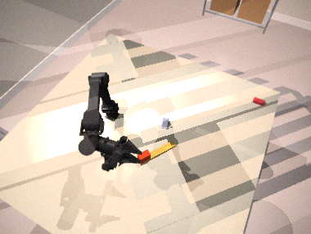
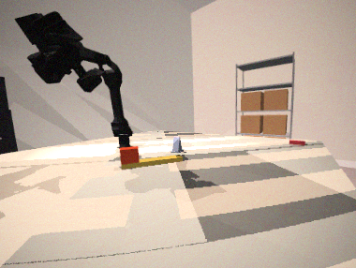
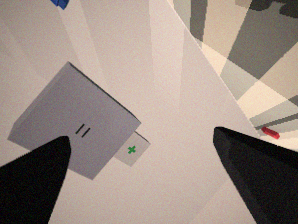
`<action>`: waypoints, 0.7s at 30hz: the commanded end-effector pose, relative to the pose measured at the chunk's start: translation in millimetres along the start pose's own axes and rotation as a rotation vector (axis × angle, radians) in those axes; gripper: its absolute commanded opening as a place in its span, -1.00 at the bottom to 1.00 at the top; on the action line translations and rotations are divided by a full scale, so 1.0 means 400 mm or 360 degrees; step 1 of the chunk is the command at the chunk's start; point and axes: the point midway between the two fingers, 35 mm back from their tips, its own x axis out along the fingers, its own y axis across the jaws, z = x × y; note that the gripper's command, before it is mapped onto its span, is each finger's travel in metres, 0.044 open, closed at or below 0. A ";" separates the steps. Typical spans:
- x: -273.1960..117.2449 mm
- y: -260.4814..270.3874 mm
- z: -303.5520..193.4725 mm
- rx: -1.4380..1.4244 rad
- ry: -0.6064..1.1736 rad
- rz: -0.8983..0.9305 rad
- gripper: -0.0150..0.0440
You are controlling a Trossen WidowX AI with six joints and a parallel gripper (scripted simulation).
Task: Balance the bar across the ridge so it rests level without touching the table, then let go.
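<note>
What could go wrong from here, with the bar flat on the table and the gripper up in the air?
1. The bar carries a red block at one end, so a centred grasp will likely tip on the ridge.
2. The open gripper points away from the table, so its camera cannot guide the approach yet.

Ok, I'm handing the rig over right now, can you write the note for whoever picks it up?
Gripper: open, holding nothing, raised well above the table.
Bar: yellow with a red block on one end, lying flat on the table near the arm.
Ridge: small grey wedge, standing apart from the bar, just beyond it.
Done: nothing yet; bar not picked up.
Left: grasp the bar, set it level across the ridge, release.
A small red block sits at the far table edge.
</note>
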 end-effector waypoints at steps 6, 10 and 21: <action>0.029 -0.018 0.005 -0.0169 -0.0047 -0.0052 0.58; 0.055 -0.035 0.009 -0.0322 -0.0084 -0.0108 0.58; 0.118 -0.091 0.015 -0.0757 -0.0153 -0.0298 0.58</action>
